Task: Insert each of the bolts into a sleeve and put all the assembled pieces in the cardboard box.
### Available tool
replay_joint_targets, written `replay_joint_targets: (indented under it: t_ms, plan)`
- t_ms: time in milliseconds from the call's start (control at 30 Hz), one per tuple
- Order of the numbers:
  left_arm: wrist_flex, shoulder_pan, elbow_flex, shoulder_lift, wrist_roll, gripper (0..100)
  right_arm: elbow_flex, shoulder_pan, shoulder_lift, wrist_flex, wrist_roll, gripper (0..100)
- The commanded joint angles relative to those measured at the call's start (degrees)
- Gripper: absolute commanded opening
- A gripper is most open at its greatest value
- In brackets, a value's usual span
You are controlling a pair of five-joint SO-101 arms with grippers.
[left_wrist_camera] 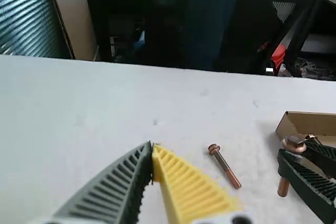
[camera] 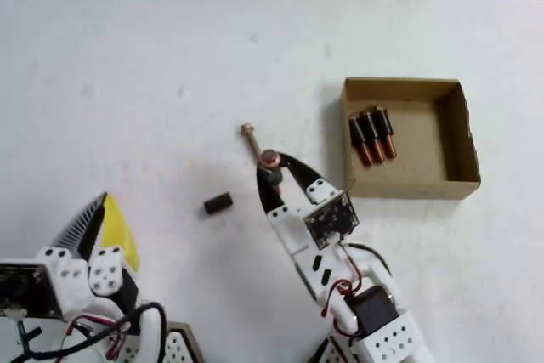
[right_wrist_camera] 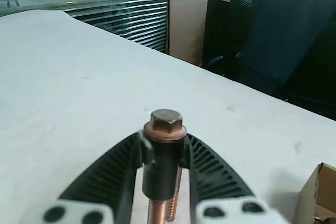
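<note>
The bolt-and-sleeve piece (right_wrist_camera: 164,153) stands upright in my right claw (camera: 274,167), which is clamped on the black sleeve. The copper head sits on top and the threaded end pokes out below. I judge it small, stiff and dense for its size. The metal looks smooth and the bolt only rests in the sleeve, so tipping it far could let the bolt slide out. Holding the sleeve at mid-height and keeping it upright seems the safe grip.

Just beside it a loose bolt (camera: 251,142) lies flat on the table (camera: 170,57), one end close to my fingers. I'd lift before swinging so as not to knock it. A loose sleeve (camera: 218,204) lies on its side a little further off, toward my left claw (camera: 104,200), which is closed on nothing, well apart.

On the other side, near at hand, is the cardboard box (camera: 459,138), open at the top. Three finished pieces (camera: 371,136) lie side by side toward its nearer wall, with bare floor beyond them. The wall must be cleared, and the room above looks free.
</note>
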Motion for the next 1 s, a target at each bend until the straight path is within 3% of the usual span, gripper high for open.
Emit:
replay_joint_targets:
  t_ms: [0, 200, 433, 567, 833, 967]
  plan:
    - [1.8, -0.2, -1.5, 0.1, -0.8, 2, 0.4, 0.8, -1.4, 0.0, 1.2, 1.7]
    - [3.2, -0.3, 8.7, 0.1, -0.8, 2, -5.7, 8.7, -1.4, 5.9, 1.3, 1.7]
    - [-10.6, -0.3, 17.3, 0.1, -0.8, 2, -24.1, 15.3, -1.0, 23.3, 1.8, 1.8]
    - [-15.6, -0.3, 26.0, 0.1, -0.7, 2, -32.4, 17.5, -0.9, 30.0, 6.6, 1.8]
    - [-22.9, -0.3, 39.0, 0.1, -0.6, 2, -39.7, 21.8, 0.0, 32.9, 10.1, 1.8]
    - [-23.2, -0.2, 42.2, 0.1, -0.6, 2, -43.5, 23.4, 8.4, 32.8, 10.0, 1.8]
